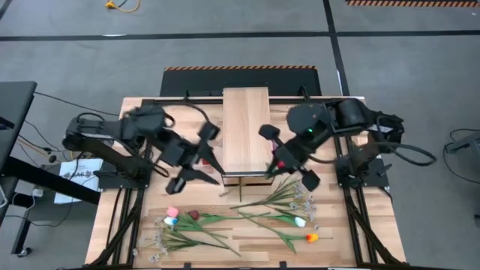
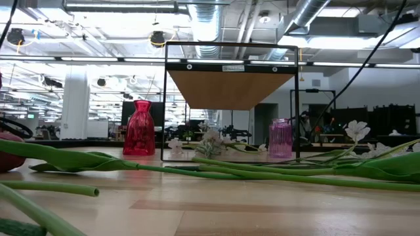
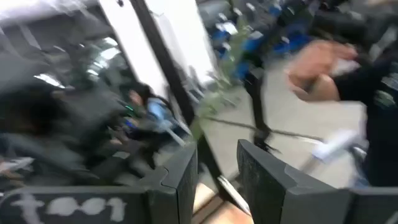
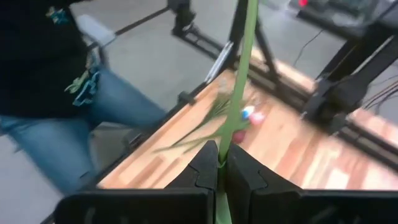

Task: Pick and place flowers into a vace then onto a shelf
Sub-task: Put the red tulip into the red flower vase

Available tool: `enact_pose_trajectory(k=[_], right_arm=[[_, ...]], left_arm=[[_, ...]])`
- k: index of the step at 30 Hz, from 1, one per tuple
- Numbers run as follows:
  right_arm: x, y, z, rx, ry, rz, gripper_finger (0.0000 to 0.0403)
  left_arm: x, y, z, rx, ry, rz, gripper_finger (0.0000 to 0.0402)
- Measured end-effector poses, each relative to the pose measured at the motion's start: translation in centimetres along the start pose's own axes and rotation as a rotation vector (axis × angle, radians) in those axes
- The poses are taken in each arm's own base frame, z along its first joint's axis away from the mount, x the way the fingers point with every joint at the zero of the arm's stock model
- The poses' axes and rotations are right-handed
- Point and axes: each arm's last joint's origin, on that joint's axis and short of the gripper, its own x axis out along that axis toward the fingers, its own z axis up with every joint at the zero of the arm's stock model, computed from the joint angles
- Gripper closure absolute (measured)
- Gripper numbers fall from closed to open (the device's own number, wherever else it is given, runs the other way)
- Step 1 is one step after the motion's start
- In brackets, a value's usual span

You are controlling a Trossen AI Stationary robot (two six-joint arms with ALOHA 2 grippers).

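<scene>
Flowers: right gripper point(image 4: 221, 163) is pinching a green stem point(image 4: 239, 87); left gripper point(image 3: 217, 177) is hovering spread. Keeping stem vertical should ease vase point(image 2: 280, 138) entry.

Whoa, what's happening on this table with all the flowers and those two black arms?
Two robot arms are working through artificial flowers. The right gripper is shut on a green stem, lifted above the wooden table. The left gripper hangs open beside the shelf, holding nothing. Most of the flowers lie loose along the table's front edge. A red vase and a pink vase stand at the back, apparently empty, and a person stands nearby.
</scene>
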Motion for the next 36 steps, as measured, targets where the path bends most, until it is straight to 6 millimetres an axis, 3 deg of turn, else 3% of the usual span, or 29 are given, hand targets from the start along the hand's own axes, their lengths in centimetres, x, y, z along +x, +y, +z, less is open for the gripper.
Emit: enact_pose_trajectory(k=[7,11,36], right_arm=[[0.9,-1.9,-0.4,0.006,-0.077,0.056,0.0398],[1.6,-2.1,-0.3,-0.011,-0.101,0.095,0.0397],[0.8,-3.6,-0.7,0.032,-0.117,0.040,0.0397]], left_arm=[[1.6,0.4,-1.0,0.025,-0.024,-0.008,0.0296],[1.6,0.7,-0.6,0.053,-0.071,0.013,0.0296],[1.1,1.6,0.0,0.065,-0.144,0.047,0.0296]])
